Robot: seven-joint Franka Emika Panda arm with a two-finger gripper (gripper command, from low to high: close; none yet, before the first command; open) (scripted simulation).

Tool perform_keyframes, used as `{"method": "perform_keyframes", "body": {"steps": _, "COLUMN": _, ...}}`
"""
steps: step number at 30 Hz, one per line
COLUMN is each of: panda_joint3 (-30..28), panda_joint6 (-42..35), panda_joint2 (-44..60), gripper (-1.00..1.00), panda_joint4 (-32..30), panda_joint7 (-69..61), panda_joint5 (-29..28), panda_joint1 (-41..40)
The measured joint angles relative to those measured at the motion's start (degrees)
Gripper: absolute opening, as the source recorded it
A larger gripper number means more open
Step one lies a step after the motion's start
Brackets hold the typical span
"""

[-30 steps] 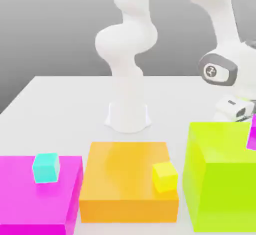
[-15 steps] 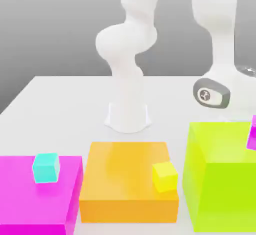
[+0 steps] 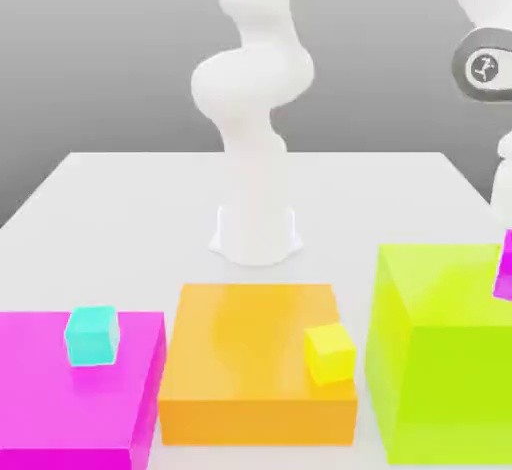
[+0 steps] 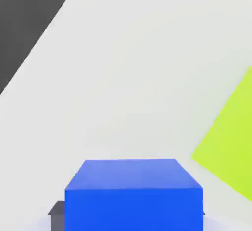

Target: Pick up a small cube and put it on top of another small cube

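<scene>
From where I stand, the exterior view has the arm (image 3: 485, 63) reaching off toward the exterior view's right; a yellow cube (image 3: 330, 355) sits on the orange block (image 3: 250, 338), a cyan cube (image 3: 92, 336) on the magenta block (image 3: 60, 398), and a purple cube (image 3: 505, 268) on the green block (image 3: 440, 388), partly cut off by the picture's edge (any of those three might be the seat; I can't say which).

In the hand view, the blue cube (image 4: 133, 210) lies between the jaws of the gripper (image 4: 130, 217), a dark finger (image 4: 57, 217) just showing at its flank; the jaws are closed on it, and it looks squarely held; pale table (image 4: 113, 77) lies beyond, with the green block's corner off to one side.

I'd judge the pick done and the carry in hand; next the cube must travel high over its chosen mate, line up, come down gently and be let go.
</scene>
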Motion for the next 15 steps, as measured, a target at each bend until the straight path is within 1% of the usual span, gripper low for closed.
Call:
{"method": "perform_keyframes", "body": {"steps": 8, "panda_joint3": -4.2, "panda_joint6": -18.5, "panda_joint2": -4.4, "gripper": -1.00, "panda_joint4": 14.5, "panda_joint7": -7.3, "panda_joint5": -1.5, "panda_joint1": -5.5}}
{"method": "perform_keyframes", "body": {"steps": 10, "panda_joint3": -5.4, "panda_joint6": -19.8, "panda_joint2": -3.3, "gripper": -1.00, "panda_joint4": 14.6, "panda_joint7": -9.1, "panda_joint5": -0.9, "panda_joint1": -6.5}}
{"method": "perform_keyframes", "body": {"steps": 13, "panda_joint3": -5.7, "panda_joint6": -14.6, "panda_joint2": -0.6, "gripper": -1.00, "panda_joint4": 11.0, "panda_joint7": -10.0, "panda_joint5": -0.3, "panda_joint1": -7.1}}
{"method": "perform_keyframes", "body": {"steps": 14, "panda_joint3": -5.8, "panda_joint6": -12.4, "panda_joint2": 0.3, "gripper": 1.00, "panda_joint4": 9.7, "panda_joint7": -10.2, "panda_joint5": -0.2, "panda_joint1": -7.1}}
{"method": "perform_keyframes", "body": {"steps": 15, "panda_joint3": -5.8, "panda_joint6": -12.4, "panda_joint2": 0.3, "gripper": 1.00, "panda_joint4": 9.7, "panda_joint7": -10.2, "panda_joint5": -0.2, "panda_joint1": -7.1}}
